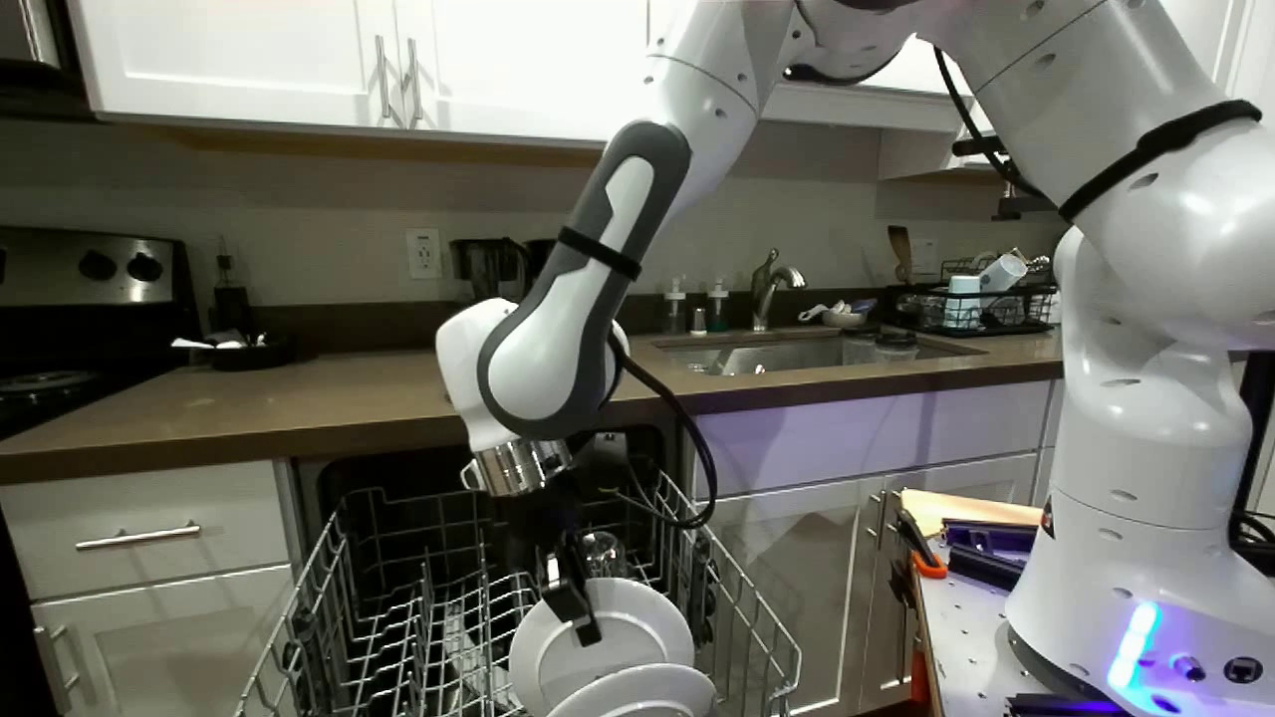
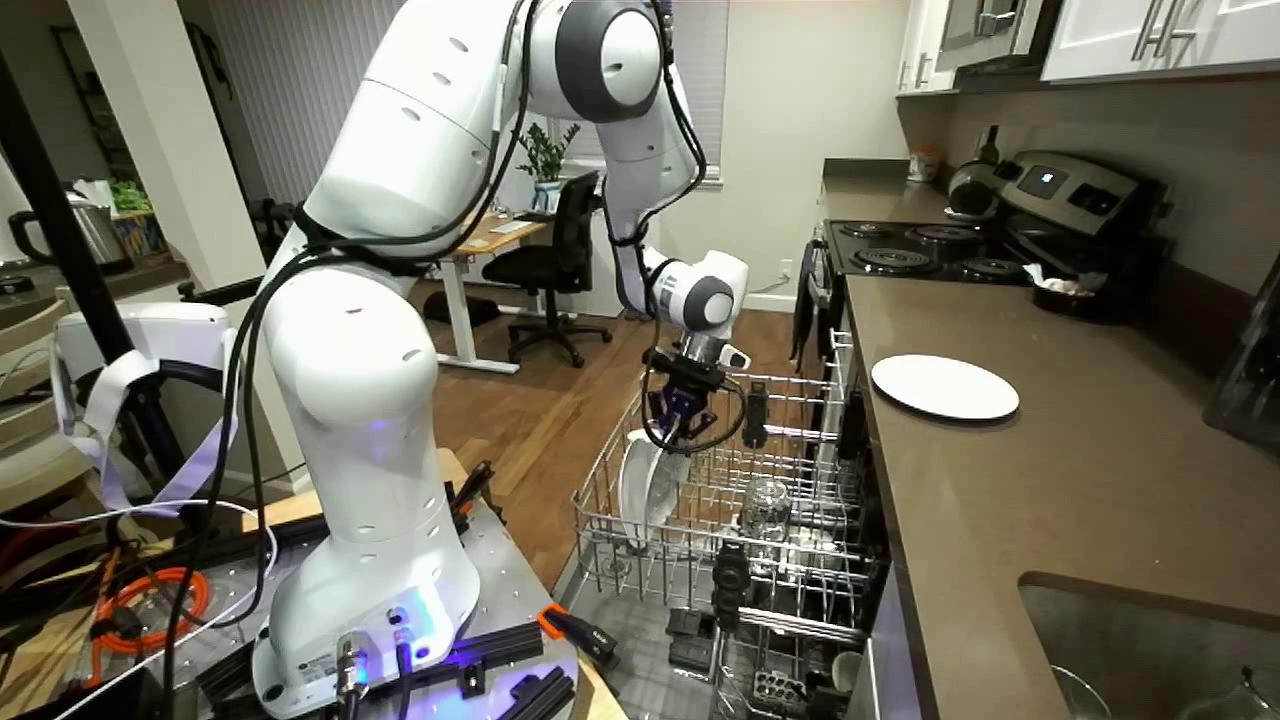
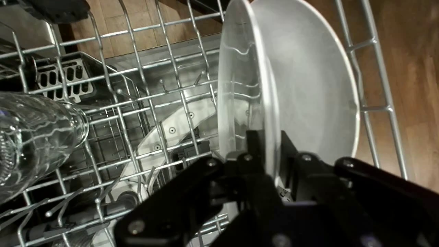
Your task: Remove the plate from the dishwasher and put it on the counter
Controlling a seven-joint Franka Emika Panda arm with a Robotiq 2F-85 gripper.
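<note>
In an exterior view, has an outer plate point(image 2: 631, 485) just left of the tool point(image 2: 673, 434), in the dishwasher point(image 2: 640, 655). Clamps the tool on the rim of an inner plate point(image 2: 664, 490). Has a third plate point(image 2: 945, 387) on the tabletop point(image 2: 1040, 500), to the tool's right.

The wrist view's left edge cuts off a glass vessel point(image 3: 37, 140), its top edge 2 plates point(image 3: 312, 79).
</note>
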